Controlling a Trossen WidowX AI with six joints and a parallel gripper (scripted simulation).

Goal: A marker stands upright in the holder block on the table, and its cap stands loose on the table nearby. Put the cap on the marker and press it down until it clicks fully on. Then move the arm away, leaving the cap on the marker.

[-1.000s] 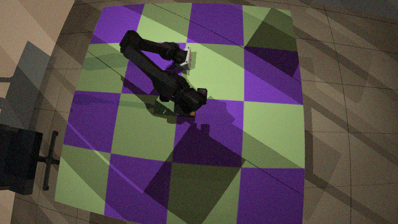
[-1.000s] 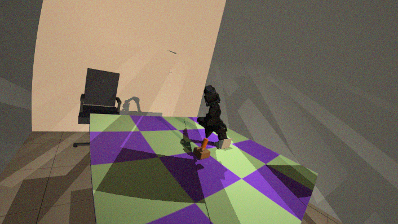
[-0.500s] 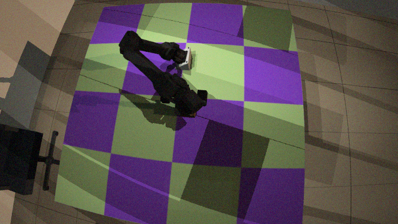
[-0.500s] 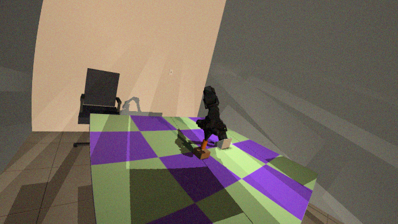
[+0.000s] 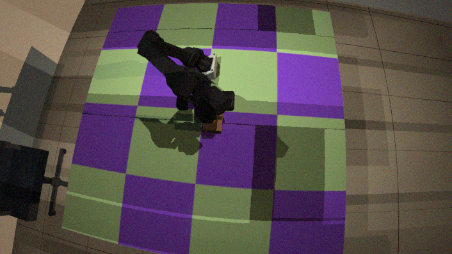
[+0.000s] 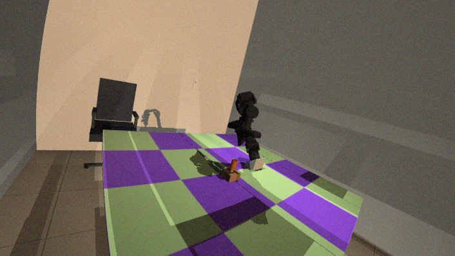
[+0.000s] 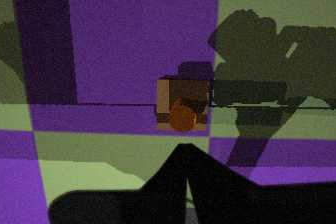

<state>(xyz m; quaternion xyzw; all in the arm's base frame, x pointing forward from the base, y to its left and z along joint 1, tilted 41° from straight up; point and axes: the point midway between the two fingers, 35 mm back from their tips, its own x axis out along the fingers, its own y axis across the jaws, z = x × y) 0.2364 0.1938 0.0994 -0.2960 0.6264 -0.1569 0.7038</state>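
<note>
You have one holder block [image 7: 182,105], brown, on the checkered table [image 6: 140,202], and it is your landmark here. One orange marker [image 6: 233,164] stands in it, upright with a slight lean in the exterior view; from the wrist camera you look almost straight down on its round orange top [image 7: 182,117], which sits over the block's near half. Whether that top is the cap or the bare marker end you cannot tell from these views, and no separate cap shows on the table around the block. Your one gripper [image 7: 187,172] has its two fingers pressed together into a single dark wedge, fully closed with nothing between them. The fingertip [image 7: 190,150] lies just on the camera's side of the block in the wrist view, apart from the orange top and not touching it. In the top view the arm [image 5: 186,80] hangs over the block [image 5: 213,126] and covers only its far edge, leaving most of the brown block showing. In the exterior view the arm's base plate [image 6: 256,164] sits just beside the block, on its right. One dark chair [image 6: 114,110] stands well behind the block, past the table's far edge.
</note>
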